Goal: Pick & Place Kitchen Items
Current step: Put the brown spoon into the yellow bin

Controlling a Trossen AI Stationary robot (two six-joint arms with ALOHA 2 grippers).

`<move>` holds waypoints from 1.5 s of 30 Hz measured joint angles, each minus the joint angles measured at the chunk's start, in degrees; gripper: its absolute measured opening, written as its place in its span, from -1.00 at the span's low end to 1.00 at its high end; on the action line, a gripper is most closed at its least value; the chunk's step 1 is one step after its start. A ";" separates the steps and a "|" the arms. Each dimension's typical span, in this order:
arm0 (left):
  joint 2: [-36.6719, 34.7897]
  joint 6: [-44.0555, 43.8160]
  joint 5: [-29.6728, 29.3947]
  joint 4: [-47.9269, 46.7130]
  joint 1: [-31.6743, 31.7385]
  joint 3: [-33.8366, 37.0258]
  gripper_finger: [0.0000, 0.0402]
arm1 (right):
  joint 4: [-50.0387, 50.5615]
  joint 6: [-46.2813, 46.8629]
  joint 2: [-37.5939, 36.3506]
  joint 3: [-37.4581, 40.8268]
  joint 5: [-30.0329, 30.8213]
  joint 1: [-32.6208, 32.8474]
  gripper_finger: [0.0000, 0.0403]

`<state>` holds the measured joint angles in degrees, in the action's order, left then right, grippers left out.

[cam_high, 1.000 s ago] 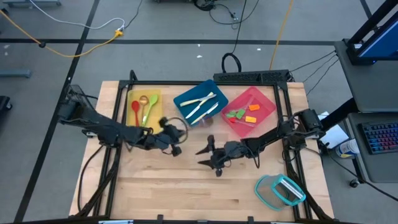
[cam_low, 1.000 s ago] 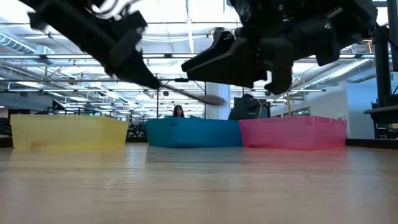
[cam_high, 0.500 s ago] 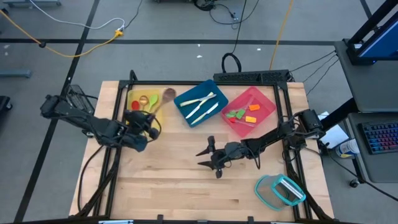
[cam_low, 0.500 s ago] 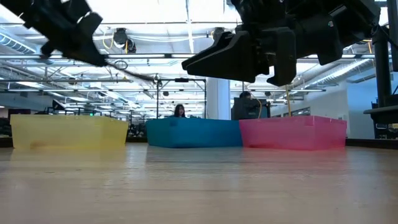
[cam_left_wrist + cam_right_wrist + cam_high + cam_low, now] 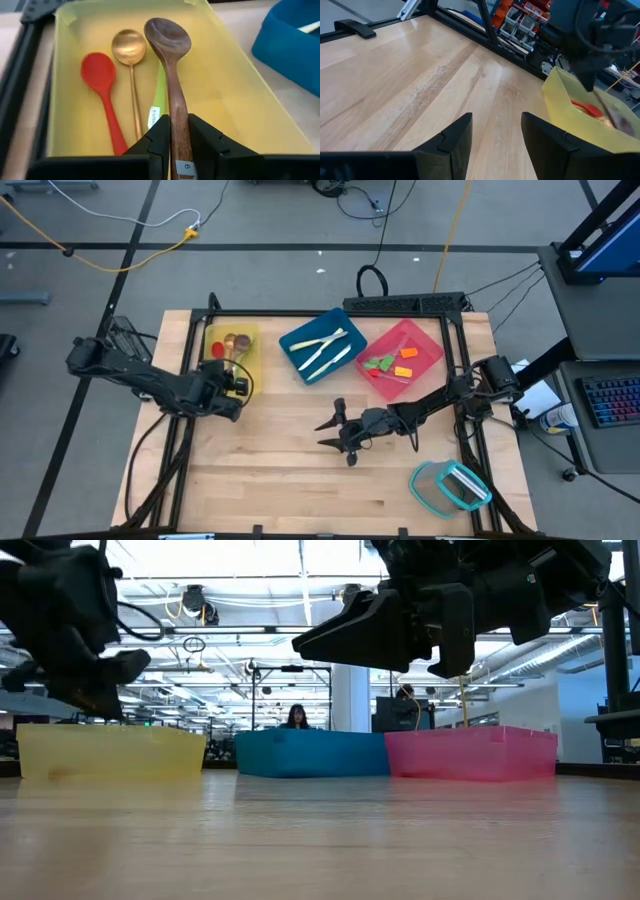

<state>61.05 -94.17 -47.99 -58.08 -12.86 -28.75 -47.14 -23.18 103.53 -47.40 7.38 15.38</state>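
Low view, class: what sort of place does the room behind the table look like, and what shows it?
Probably a large open lab or workshop: long ceiling lights over exposed beams, a person at a distant bench, and loose cables across the grey floor in the high view.

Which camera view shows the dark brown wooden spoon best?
The left wrist view: the dark brown wooden spoon fills it, handle between the left gripper fingers. The high view shows it only small; in the low view the yellow tray hides it.

The left pincer [image 5: 179,131] now sits at the near edge of the yellow tray [image 5: 250,360], having swung over from mid-bench, and the dark wooden spoon [image 5: 172,75] it grips now reaches into that tray beside the gold spoon [image 5: 102,90].
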 joint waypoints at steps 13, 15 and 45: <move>2.35 8.81 -0.66 16.18 4.25 4.72 -0.52 | -1.06 -0.46 0.00 0.02 0.02 -0.02 -0.21; 2.35 10.37 -0.61 16.08 4.68 4.72 -0.51 | -0.82 -0.46 0.00 0.03 0.02 -0.02 -0.21; 1.90 27.77 2.15 15.14 11.79 -2.92 -0.98 | 0.15 -0.02 0.02 0.04 0.02 -0.73 -0.21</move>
<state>62.95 -66.40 -45.83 -42.95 -1.07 -31.67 -46.99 -23.20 103.55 -47.35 7.40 14.65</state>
